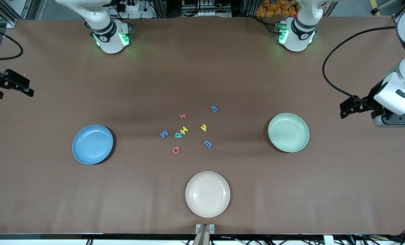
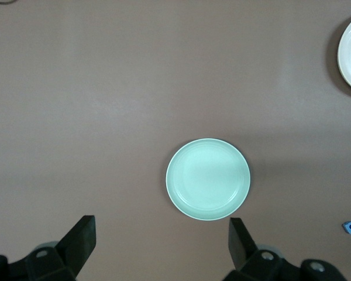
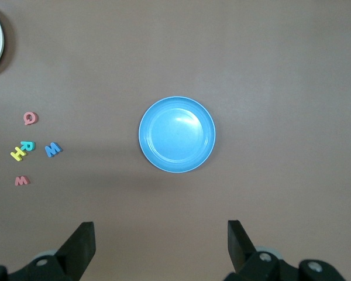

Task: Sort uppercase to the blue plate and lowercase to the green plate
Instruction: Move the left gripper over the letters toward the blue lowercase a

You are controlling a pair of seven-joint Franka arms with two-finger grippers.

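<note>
The letters lie loose mid-table: blue W [image 1: 164, 133], teal R [image 1: 178, 134], yellow H [image 1: 184, 130] and red Q [image 1: 176, 150] as uppercase; red w [image 1: 183, 116], blue a [image 1: 214, 109], yellow u [image 1: 204, 128] and blue m [image 1: 207, 144] as lowercase. The blue plate [image 1: 93, 144] sits toward the right arm's end, the green plate [image 1: 288, 132] toward the left arm's end; both hold nothing. My right gripper [image 3: 161, 231] hangs open high above the table beside the blue plate [image 3: 176, 134]. My left gripper [image 2: 161, 234] hangs open beside the green plate [image 2: 207, 178].
A cream-white plate [image 1: 207, 194] with nothing in it stands nearer the front camera than the letters. A black cable [image 1: 328, 78] loops over the table at the left arm's end. Both arm bases stand along the table's back edge.
</note>
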